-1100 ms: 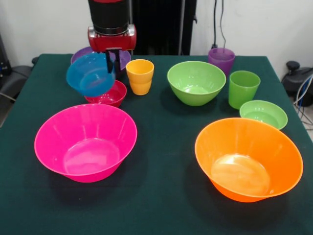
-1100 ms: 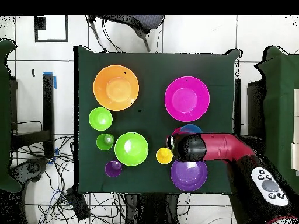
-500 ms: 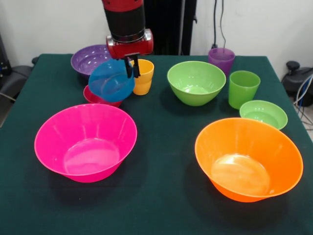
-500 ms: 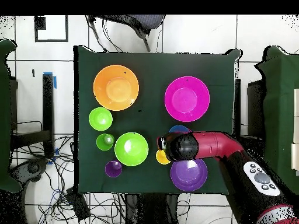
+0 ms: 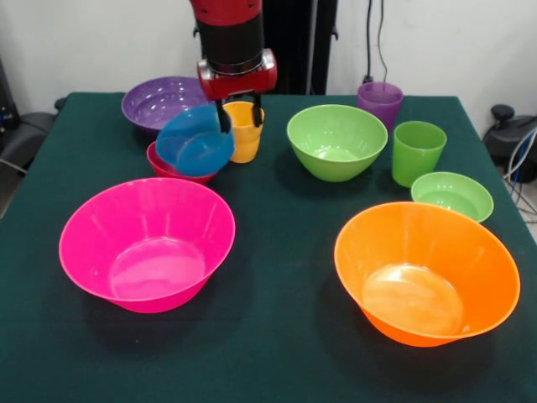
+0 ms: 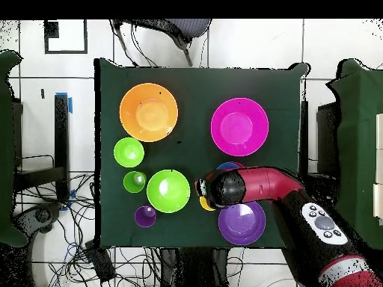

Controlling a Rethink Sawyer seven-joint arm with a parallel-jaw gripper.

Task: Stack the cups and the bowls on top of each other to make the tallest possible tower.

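My gripper [image 5: 239, 117] stands open, its fingers on either side of the yellow-orange cup [image 5: 245, 138]. The small blue bowl [image 5: 195, 143] lies tilted on the small red bowl [image 5: 161, 164], its rim right by one of the fingers [image 5: 224, 119]. To the right stand the medium green bowl [image 5: 336, 141], the purple cup [image 5: 379, 101], the green cup [image 5: 417, 151] and the small light green bowl [image 5: 451, 195]. From overhead my arm [image 6: 247, 185] covers the gripper; only a sliver of the blue bowl [image 6: 229, 165] shows.
The large pink bowl [image 5: 147, 243] and the large orange bowl [image 5: 426, 273] sit near the front edge. The medium purple bowl [image 5: 159, 101] is at the back left, just behind the red and blue bowls.
My gripper carried the blue bowl rightward, then moved on over the yellow-orange cup with its fingers spread. The blue bowl dropped lower and stayed tilted on the red bowl.
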